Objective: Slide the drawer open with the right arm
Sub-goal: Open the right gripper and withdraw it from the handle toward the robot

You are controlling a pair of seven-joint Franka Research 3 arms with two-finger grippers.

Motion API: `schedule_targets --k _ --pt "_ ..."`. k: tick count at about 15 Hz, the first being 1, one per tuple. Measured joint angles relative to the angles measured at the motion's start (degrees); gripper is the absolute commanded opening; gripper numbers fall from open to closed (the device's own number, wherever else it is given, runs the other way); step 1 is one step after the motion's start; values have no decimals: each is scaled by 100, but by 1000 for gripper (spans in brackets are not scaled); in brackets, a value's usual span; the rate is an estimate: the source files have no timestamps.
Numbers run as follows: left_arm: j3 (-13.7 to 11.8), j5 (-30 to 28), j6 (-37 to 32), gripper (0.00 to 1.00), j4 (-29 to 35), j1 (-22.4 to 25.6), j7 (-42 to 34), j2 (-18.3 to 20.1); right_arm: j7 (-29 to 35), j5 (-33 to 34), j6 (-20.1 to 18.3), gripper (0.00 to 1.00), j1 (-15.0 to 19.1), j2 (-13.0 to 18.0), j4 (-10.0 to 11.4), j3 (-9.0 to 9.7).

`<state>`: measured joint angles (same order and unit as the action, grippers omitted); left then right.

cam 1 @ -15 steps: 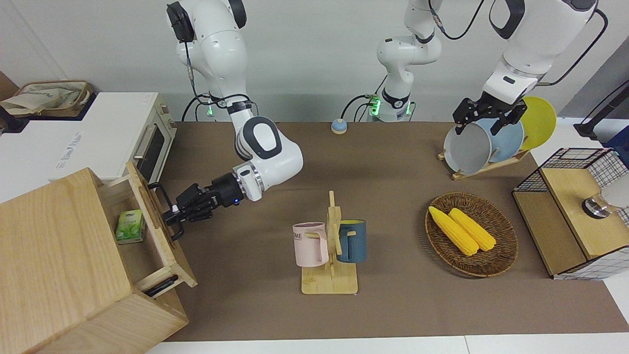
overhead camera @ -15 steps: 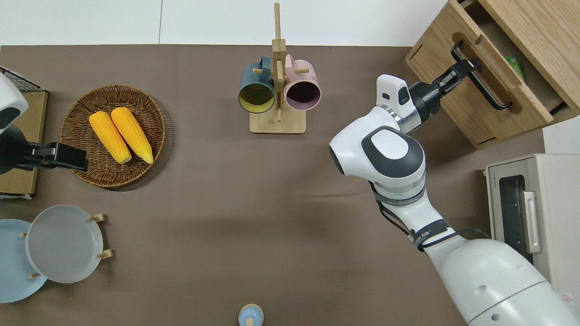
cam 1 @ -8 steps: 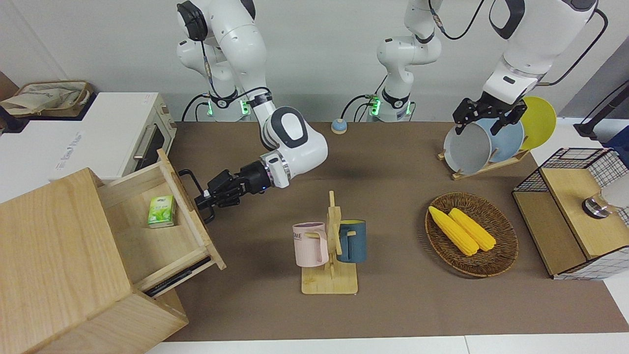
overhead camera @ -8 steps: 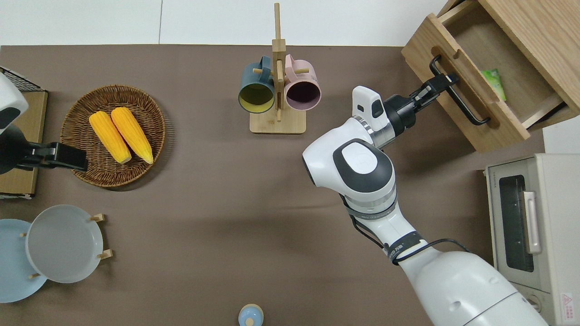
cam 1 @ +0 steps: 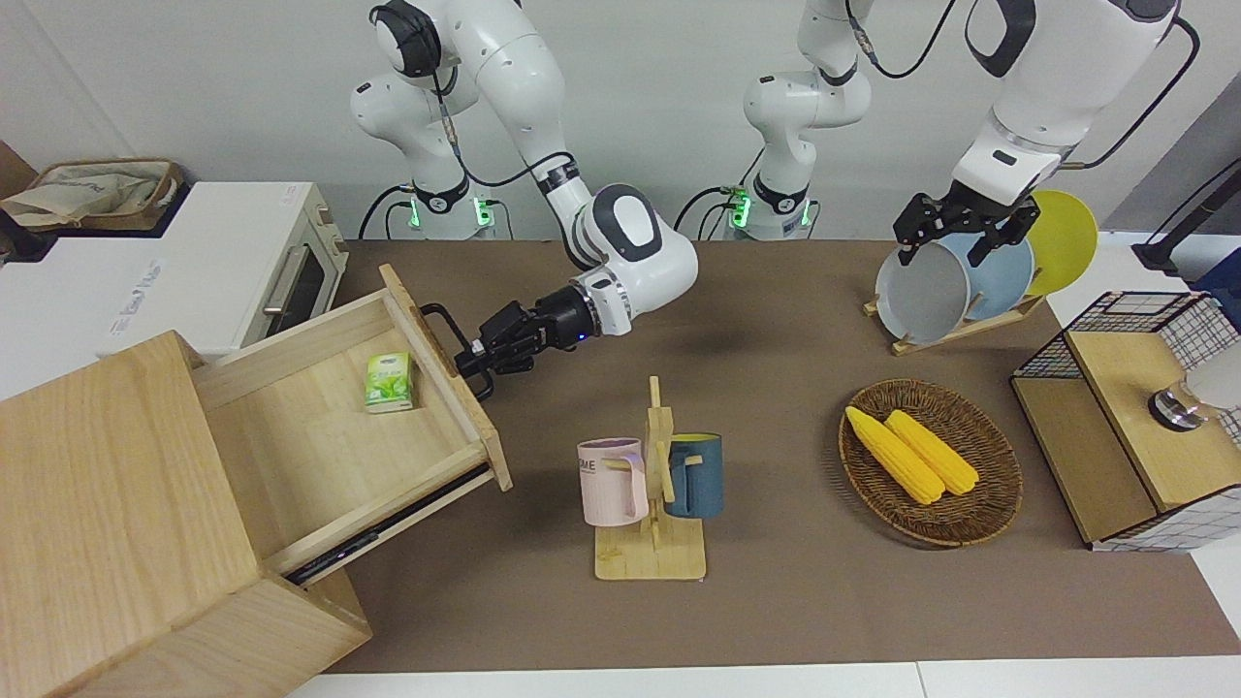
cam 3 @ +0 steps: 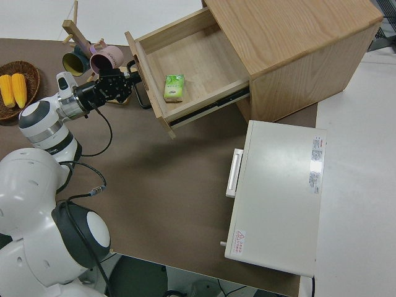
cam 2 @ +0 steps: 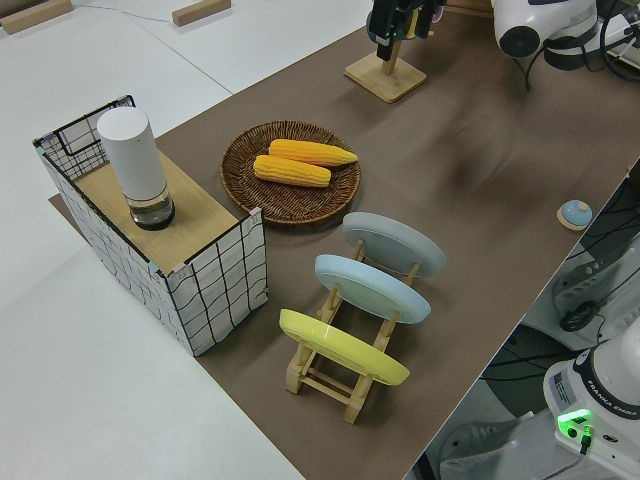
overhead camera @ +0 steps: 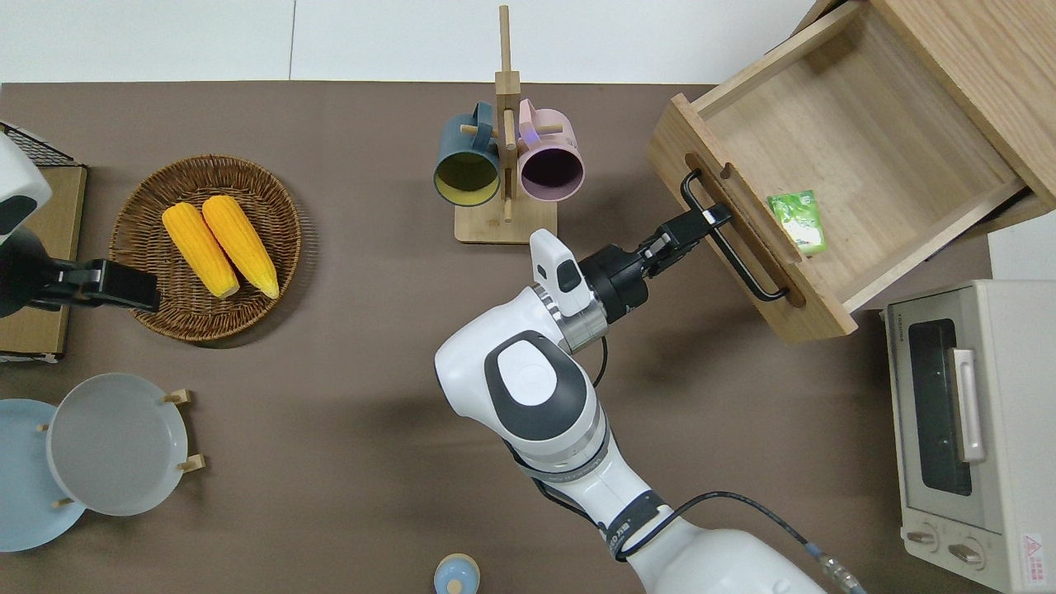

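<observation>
At the lower left of the front view stands the large pale wooden box (cam 1: 107, 514); its drawer (cam 1: 320, 436) is pulled far out over the brown tabletop (cam 1: 776, 601), the inside bare wood apart from a small green packet (cam 1: 388, 382) lying close to the drawer's front panel; above it, at the upper left, sits the white toaster oven (cam 1: 218, 262). Just right of the drawer front, the right arm (cam 1: 620, 257) reaches down from the top centre; its end effector (cam 1: 472, 361) is clamped narrow on the black bar handle (cam 1: 448, 336), with the blue wrist light showing. Lower centre holds the wooden mug stand (cam 1: 652, 528) with a pink mug (cam 1: 613, 482) and a dark blue mug (cam 1: 694, 475); further right is a wicker basket (cam 1: 999, 494) with two corn cobs (cam 1: 911, 451); in the upper right the left arm (cam 1: 1028, 107) is parked, and its end effector (cam 1: 955, 233) is wide open.
</observation>
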<state>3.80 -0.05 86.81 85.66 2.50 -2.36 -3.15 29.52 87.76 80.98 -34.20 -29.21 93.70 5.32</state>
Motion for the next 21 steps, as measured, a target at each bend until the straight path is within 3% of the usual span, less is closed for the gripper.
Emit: schedule_targets --k 7,8,10,11,21 --pt "0 0 0 993 0 0 0 0 -7 -104 -148 0 -189 -1 -9 -2" --pt "0 0 0 993 0 0 0 0 -7 -104 -148 130 -189 -1 -9 -2" --pt "0 0 0 993 0 0 0 0 -7 -104 -148 766 -190 -4 -9 -3" --pt "0 0 0 993 0 0 0 0 -5 -104 -148 981 -190 -7 -9 -3" --pt "0 0 0 993 0 0 0 0 -40 -104 -147 983 -251 -28 -13 12"
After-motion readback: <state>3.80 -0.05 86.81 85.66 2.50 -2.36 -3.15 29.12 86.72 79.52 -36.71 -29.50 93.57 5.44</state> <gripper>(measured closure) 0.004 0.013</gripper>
